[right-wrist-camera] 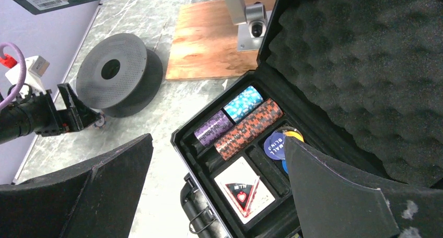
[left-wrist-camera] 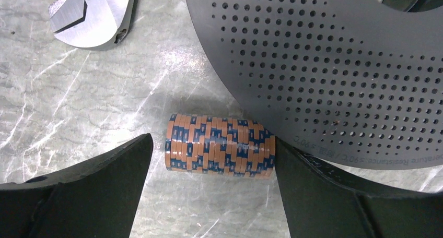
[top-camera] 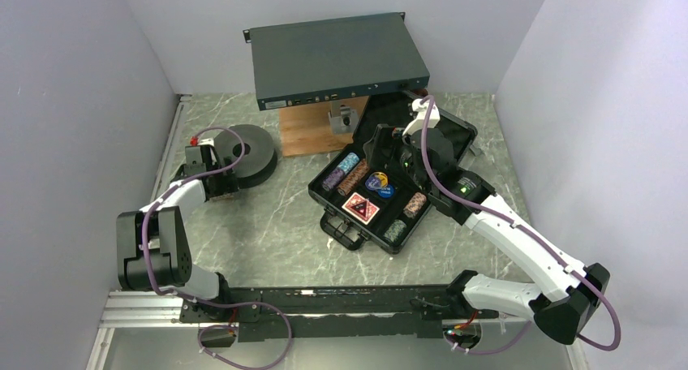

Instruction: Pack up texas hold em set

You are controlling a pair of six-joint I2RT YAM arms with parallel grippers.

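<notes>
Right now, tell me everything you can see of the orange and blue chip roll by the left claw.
The chip roll is a short stack of orange poker chips with dark blue edge marks, slightly staggered, glossy like plastic. It lies on its side on the grey marbled table, close under the rim of the perforated dark spool. The open left claw straddles it: one finger seems to touch its right end, the other stands clear of its left end.

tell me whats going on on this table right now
The left gripper sits open around an orange-and-blue roll of poker chips lying beside a dark perforated round spool. The right gripper hangs open over the open black foam-lined hard case, which holds other chip rolls and round buttons.
</notes>
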